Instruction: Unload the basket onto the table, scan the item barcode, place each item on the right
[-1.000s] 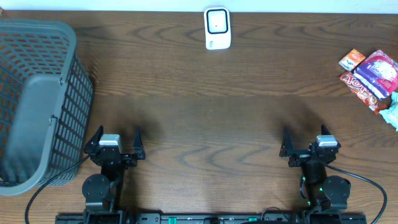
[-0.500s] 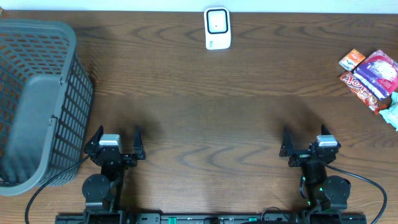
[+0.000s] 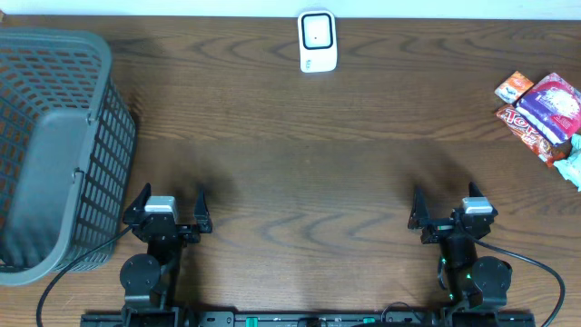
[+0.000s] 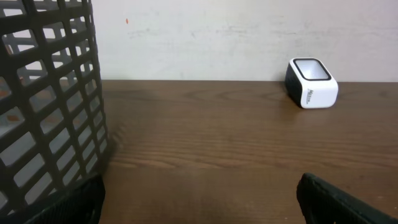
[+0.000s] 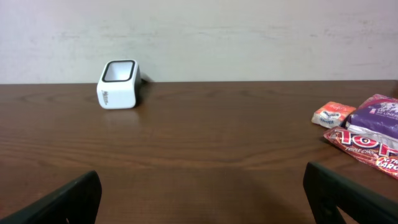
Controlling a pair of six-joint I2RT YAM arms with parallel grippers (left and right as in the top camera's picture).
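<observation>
A white barcode scanner stands at the far middle of the wooden table, also seen in the left wrist view and the right wrist view. The items are a pile of snack packets at the right edge: a purple packet, a red packet and a small orange one. My left gripper rests open at the near left, nothing between its fingers. My right gripper rests open at the near right, well short of the packets.
A tall grey mesh basket stands at the left edge, close beside my left gripper. A pale wall runs behind the table's far edge. A light green wrapper pokes in at the right edge.
</observation>
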